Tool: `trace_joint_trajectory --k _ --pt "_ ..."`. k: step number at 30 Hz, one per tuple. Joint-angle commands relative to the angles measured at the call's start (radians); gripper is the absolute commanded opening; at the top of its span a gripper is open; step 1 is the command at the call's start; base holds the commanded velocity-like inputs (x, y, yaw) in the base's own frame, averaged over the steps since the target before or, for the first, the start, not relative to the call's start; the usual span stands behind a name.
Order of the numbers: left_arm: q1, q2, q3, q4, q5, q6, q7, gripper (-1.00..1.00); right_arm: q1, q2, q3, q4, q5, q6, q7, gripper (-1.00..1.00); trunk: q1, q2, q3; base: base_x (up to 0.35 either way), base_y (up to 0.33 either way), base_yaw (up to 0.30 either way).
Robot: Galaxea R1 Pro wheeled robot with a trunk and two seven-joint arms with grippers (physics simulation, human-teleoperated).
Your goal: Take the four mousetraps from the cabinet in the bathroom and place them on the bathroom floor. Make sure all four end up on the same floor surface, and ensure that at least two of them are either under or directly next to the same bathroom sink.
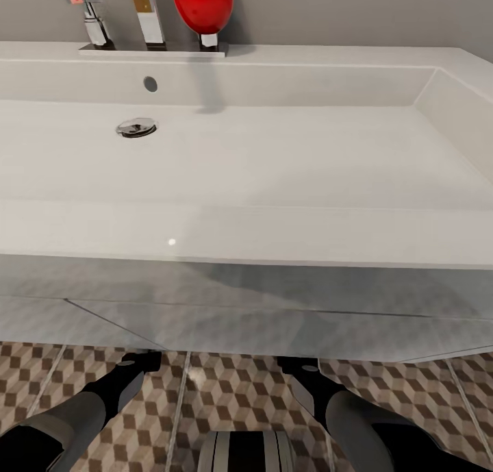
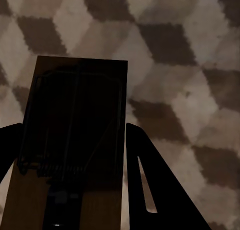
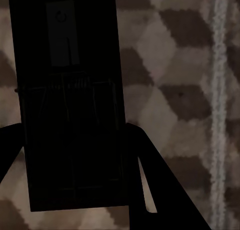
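Note:
In the left wrist view my left gripper is shut on a mousetrap, a tan board with a dark wire spring, held just above the cube-patterned bathroom floor. In the right wrist view my right gripper is shut on a second mousetrap, very dark in shadow, over the same floor. From the head view both forearms reach under the white vanity, which hides the gripper tips. The wide white bathroom sink with its chrome faucet is directly ahead. The cabinet is out of view.
A red bulb-shaped object stands on the sink's back ledge beside a chrome tap handle. The vanity's front overhangs both arms. Patterned floor tiles show between the forearms, with the robot's base at the bottom edge.

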Motion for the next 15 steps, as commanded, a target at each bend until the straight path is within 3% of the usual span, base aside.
trace_joint_trajectory --k 1,15 --pt "0.000 0.001 -0.009 -0.003 0.005 0.005 0.005 -1.00 0.000 0.000 -0.008 0.001 0.005 -0.004 -0.003 -1.00 0.000 0.000 -0.001 0.000 0.000 0.000" --pt "0.000 0.000 -0.008 -0.003 0.005 0.005 0.005 -1.00 0.000 0.000 -0.008 0.001 0.003 -0.003 -0.003 -1.00 0.000 0.000 -0.001 0.000 0.000 0.000"
